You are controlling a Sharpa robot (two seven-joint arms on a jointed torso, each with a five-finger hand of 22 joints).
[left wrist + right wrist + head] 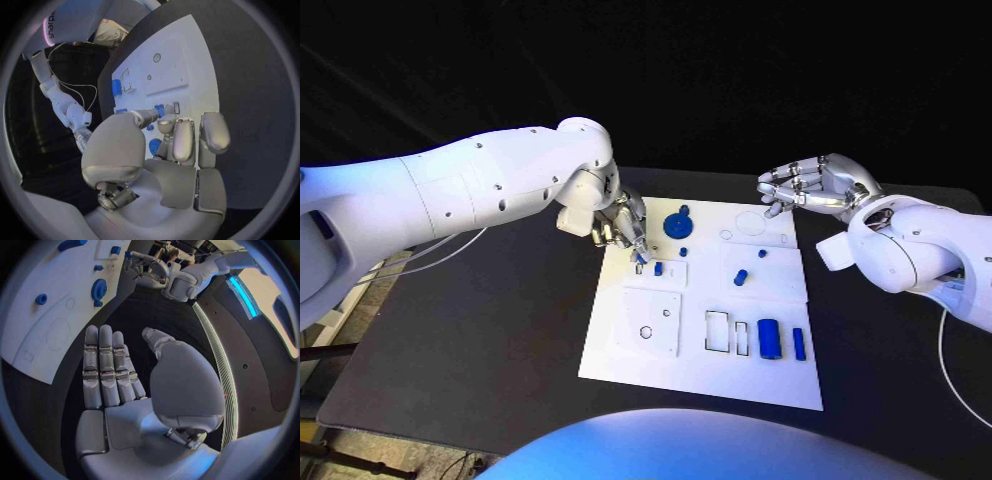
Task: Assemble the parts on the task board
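The white task board (711,375) lies in the middle of the black table. My left hand (620,228) reaches down over its far left corner, and thumb and a finger pinch a small blue part (160,109) well above the board. A round blue part (678,224) lies beside that hand. Further blue parts rest on the board: a short peg (740,277), a thick cylinder (769,335) and a slim bar (799,343). My right hand (812,185) hovers above the board's far right corner, holding nothing; its fingers (106,365) are side by side, the thumb apart.
A raised white square plate (651,322) with two holes sits on the board's near left. Rectangular slots (717,332) lie beside the cylinder. Bare black table (473,340) surrounds the board. A cable (437,248) runs off the table's left edge.
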